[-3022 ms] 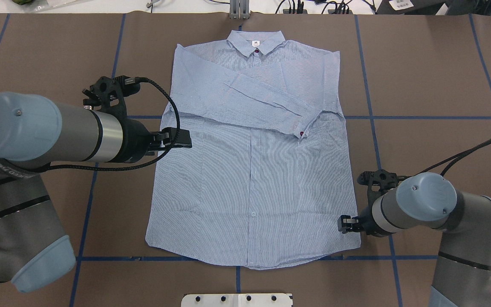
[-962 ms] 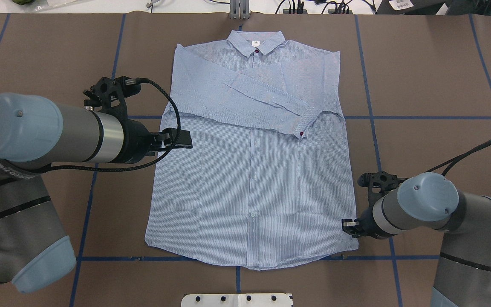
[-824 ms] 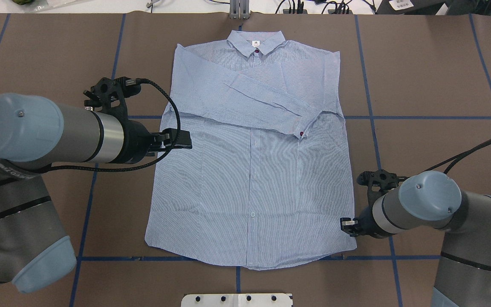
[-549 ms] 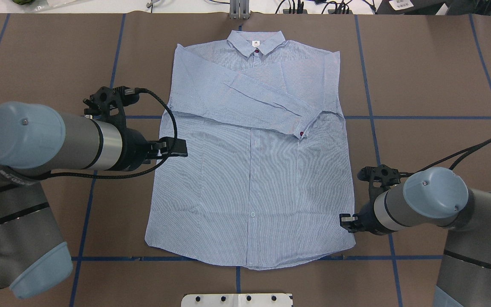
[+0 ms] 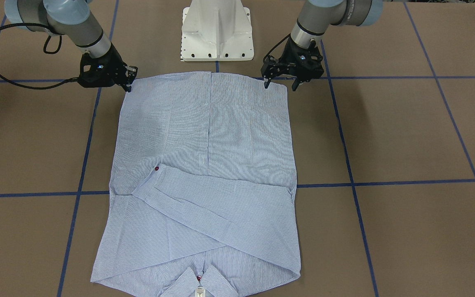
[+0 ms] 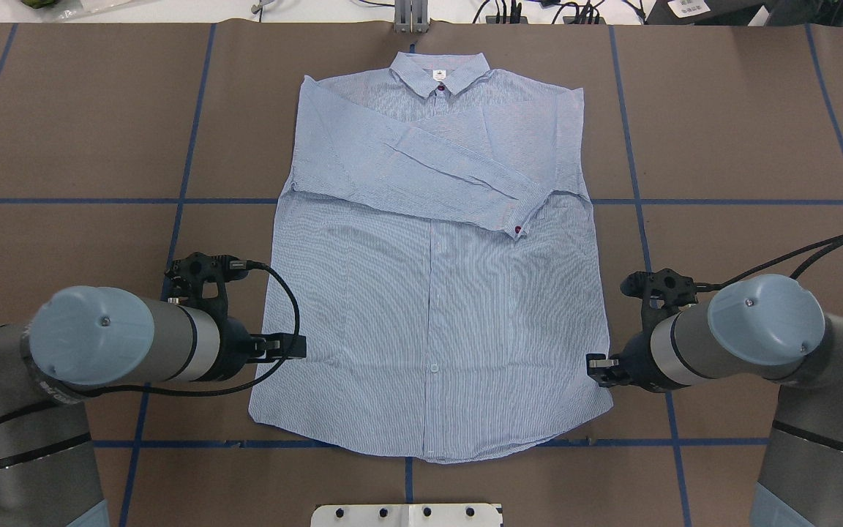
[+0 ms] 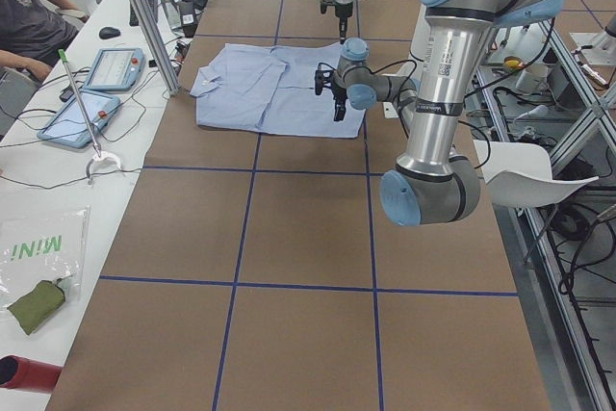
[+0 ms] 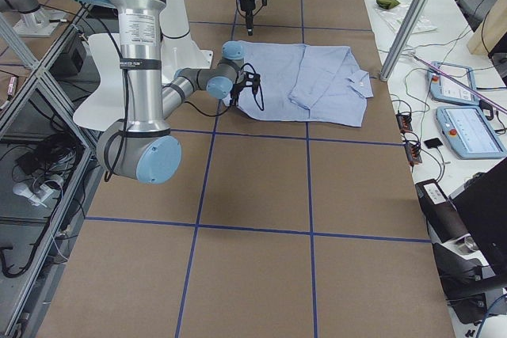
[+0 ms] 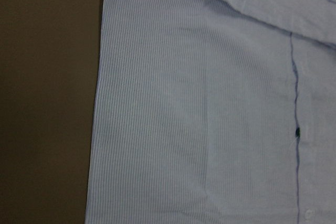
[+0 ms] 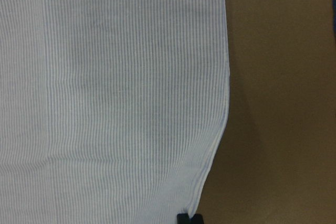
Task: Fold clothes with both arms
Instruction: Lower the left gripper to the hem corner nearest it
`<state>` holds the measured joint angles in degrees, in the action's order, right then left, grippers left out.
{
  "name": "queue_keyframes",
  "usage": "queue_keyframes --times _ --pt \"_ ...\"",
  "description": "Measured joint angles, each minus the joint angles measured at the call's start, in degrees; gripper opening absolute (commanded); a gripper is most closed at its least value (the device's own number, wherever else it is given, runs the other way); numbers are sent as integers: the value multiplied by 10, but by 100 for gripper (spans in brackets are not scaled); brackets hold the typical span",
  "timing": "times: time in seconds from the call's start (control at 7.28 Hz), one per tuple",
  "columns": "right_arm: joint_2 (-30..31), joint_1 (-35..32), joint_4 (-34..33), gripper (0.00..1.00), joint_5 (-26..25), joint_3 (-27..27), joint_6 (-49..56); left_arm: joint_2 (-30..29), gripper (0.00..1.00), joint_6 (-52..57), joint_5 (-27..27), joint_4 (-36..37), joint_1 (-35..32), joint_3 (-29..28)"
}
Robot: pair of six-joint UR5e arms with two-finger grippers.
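Observation:
The light blue striped shirt [image 6: 429, 293] lies flat and face up on the brown table, collar [image 6: 440, 73] far from the robot, both sleeves folded across the chest. My left gripper [image 5: 281, 85] is open, its fingers straddling the hem's left corner. From overhead, that left gripper [image 6: 287, 348] sits at the shirt's lower left edge. My right gripper [image 5: 128, 86] is shut on the shirt's right edge just above the hem corner. In the right wrist view one black fingertip [image 10: 189, 217] meets the fabric edge [image 10: 215, 145], which curves in toward it.
The white pedestal base [image 5: 217, 33] stands just behind the hem. Blue tape lines [image 6: 641, 146] cross the table. A white bench with tablets [image 7: 91, 93] and an aluminium post [image 7: 144, 16] runs along the far side, where a person [image 7: 24, 7] sits.
My left arm has swung from the shirt's mid-left side, near the folded sleeve, down to the hem's left corner. The right gripper crept toward the collar, and the hem's right corner drew in slightly.

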<state>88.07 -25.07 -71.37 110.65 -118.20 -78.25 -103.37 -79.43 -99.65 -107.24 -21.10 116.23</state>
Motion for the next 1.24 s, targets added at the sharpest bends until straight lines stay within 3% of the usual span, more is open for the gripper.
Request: queue_keyframes --times 0.55,1.24 --pt "-1 -5 0 0 4 -3 0 -2 82 2 23 2 27 -60" --pt "0 -11 0 0 7 -8 0 -1 65 3 28 10 29 -61"
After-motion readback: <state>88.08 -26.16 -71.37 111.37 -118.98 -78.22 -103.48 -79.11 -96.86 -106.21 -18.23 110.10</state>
